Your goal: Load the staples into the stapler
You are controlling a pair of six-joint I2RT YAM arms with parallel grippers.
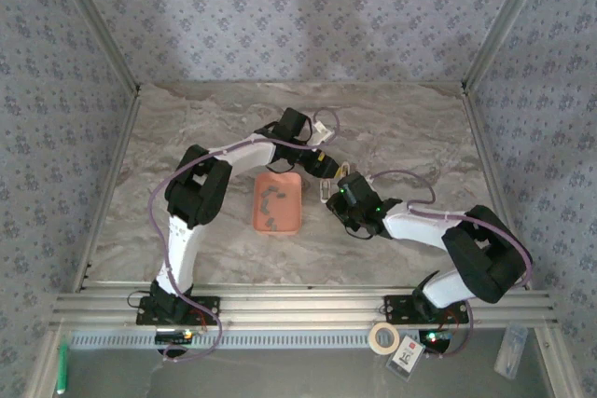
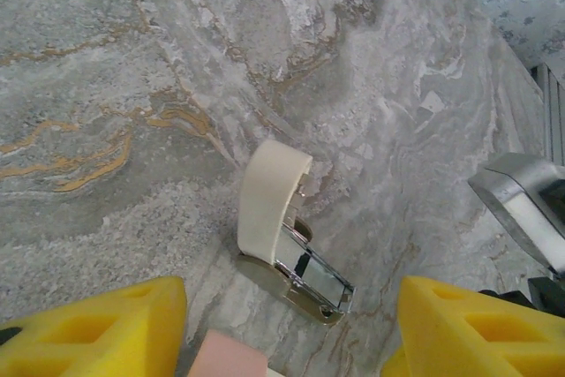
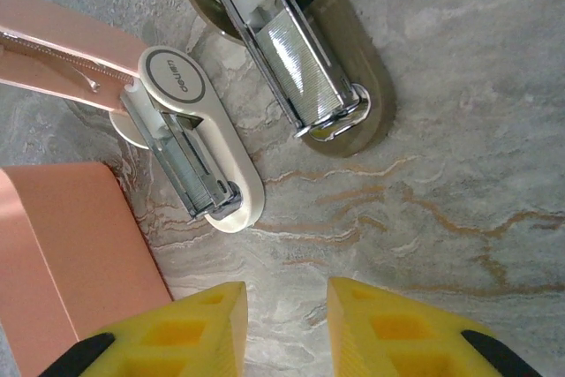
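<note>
Back and side walls: grey-blue wallpaper [image 1: 298, 16] w/ small repeating floral print, faint shadows up top. Tabletop [image 1: 410, 128] is grey marble-look w/ tan veins, soft even light. Alu posts [image 1: 99, 25] slant at the corners; slotted alu rail [image 1: 298, 305] along near edge.

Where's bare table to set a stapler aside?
Free: table along the back wall, and between left arm and left rail. Crowded: between tray and right hand, where the pink stapler and the gold stapler lie by the left hand.

Soft, even light; the top view is hazy and low in detail.
Chrome on the stapler [image 3: 305, 68] glints, the yellow fingertips [image 2: 97, 333] blur close to both wrist lenses, and shadows are faint.
</note>
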